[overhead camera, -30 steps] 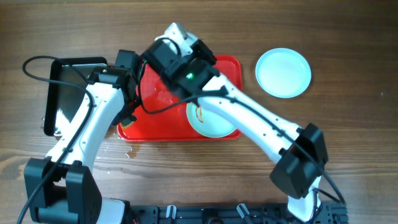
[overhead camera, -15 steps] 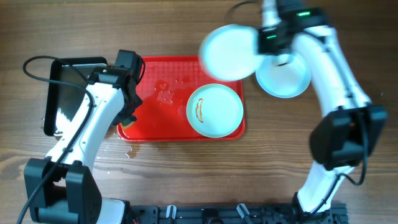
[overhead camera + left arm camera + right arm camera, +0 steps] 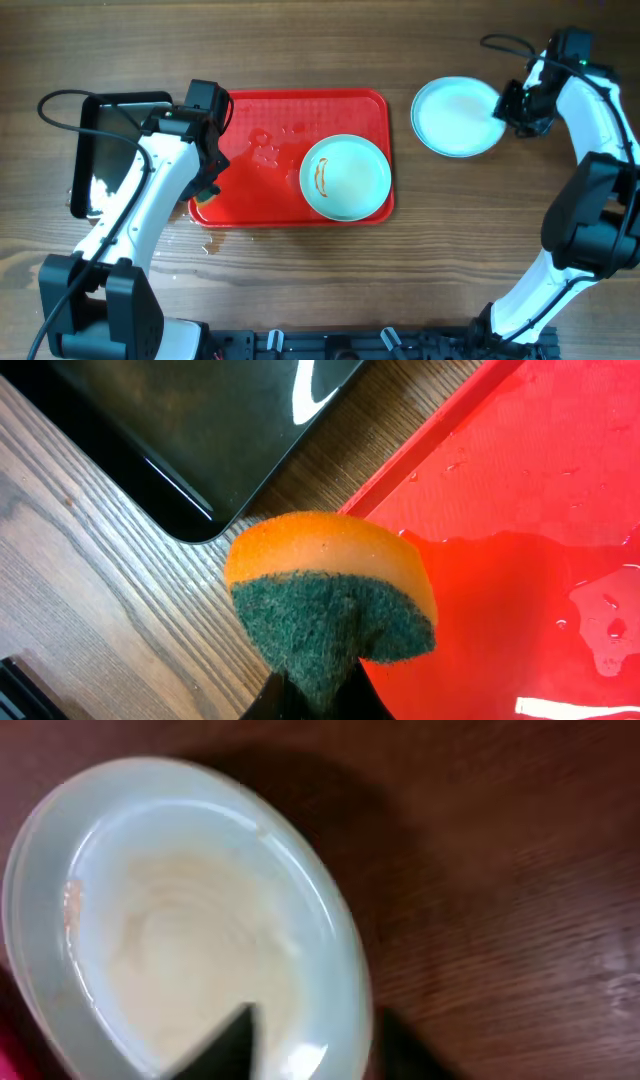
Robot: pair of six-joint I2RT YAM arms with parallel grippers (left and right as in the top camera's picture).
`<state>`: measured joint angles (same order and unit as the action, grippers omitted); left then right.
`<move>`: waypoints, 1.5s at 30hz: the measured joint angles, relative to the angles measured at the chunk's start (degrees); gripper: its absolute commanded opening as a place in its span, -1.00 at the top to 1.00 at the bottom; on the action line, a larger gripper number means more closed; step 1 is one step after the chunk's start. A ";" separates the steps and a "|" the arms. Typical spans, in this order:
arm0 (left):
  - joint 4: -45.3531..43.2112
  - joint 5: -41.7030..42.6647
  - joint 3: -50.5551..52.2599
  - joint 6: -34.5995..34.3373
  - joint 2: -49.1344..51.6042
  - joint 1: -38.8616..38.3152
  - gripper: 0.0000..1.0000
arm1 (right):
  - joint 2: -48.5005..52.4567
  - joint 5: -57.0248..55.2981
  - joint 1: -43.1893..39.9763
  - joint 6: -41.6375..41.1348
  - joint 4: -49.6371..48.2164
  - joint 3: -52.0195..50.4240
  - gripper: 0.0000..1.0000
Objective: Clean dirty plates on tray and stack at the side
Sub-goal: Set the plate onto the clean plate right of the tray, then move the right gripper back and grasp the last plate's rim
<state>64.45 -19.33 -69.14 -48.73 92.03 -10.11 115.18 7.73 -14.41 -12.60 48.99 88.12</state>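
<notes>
pale mint-white round plates [image 3: 456, 117] lie piled, clean-looking, on the wooden surface [image 3: 500, 230] right of the red plastic tray [image 3: 340, 110], the right gripper [image 3: 514, 106] apart astride their rim, leaving one brown-smeared plate [image 3: 346, 177] on the tray for the left gripper [image 3: 312, 695], clamped on an orange-and-green sponge [image 3: 330, 590].

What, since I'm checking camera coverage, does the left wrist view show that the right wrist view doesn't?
Only the left wrist view: an orange-and-green sponge pinched in the left gripper, a corner of the black pan, and the wet edge of the red tray. Only the right wrist view: a pale plate lying flat, its rim between the parted fingers of the right gripper. Both: the wooden table.
</notes>
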 measured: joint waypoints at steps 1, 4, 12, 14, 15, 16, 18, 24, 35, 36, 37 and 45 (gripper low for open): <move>0.02 0.00 0.00 0.02 0.00 0.00 0.92 | 0.00 0.11 0.00 -0.22 -0.02 -0.35 -0.66; 0.00 -0.02 0.00 0.02 0.00 0.00 0.92 | 0.00 2.43 0.00 -0.70 0.22 -0.33 -0.67; -1.31 0.50 0.04 0.02 0.00 0.00 0.92 | -3.54 19.37 5.18 -0.68 2.49 -0.33 -0.78; -1.42 0.98 0.07 0.02 0.00 0.00 0.92 | -5.49 20.52 10.19 -0.35 4.61 -0.22 -0.79; -1.38 1.27 0.07 0.02 0.00 0.00 0.92 | -6.03 20.17 12.48 -0.15 5.51 -0.17 -0.78; -1.33 1.29 0.07 0.02 0.00 0.00 0.92 | -6.45 19.23 15.58 0.04 6.38 -0.11 -0.76; -0.94 1.51 0.09 0.02 0.00 0.00 0.92 | -6.54 15.06 22.05 0.24 7.19 -0.13 -0.43; -0.66 1.73 0.11 0.02 0.00 0.00 0.92 | -6.19 0.59 32.76 -0.72 6.64 -2.84 -0.03; -0.68 1.70 0.11 0.07 0.00 0.00 0.92 | -5.09 -4.59 33.88 -3.50 4.66 -8.59 0.52; -0.68 1.73 0.11 0.07 0.00 0.00 0.92 | -5.09 -4.59 33.88 -3.50 4.04 -9.53 0.53; -0.68 1.73 0.11 0.07 0.00 0.00 0.92 | -5.07 -4.59 33.88 -3.50 3.43 -10.32 0.53; -0.68 1.73 0.11 0.07 0.00 0.00 0.92 | -4.59 -3.28 33.88 -3.65 1.86 -12.66 0.60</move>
<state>63.77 -17.61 -69.04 -48.66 92.03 -10.11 110.59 4.45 19.46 -16.25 50.85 75.46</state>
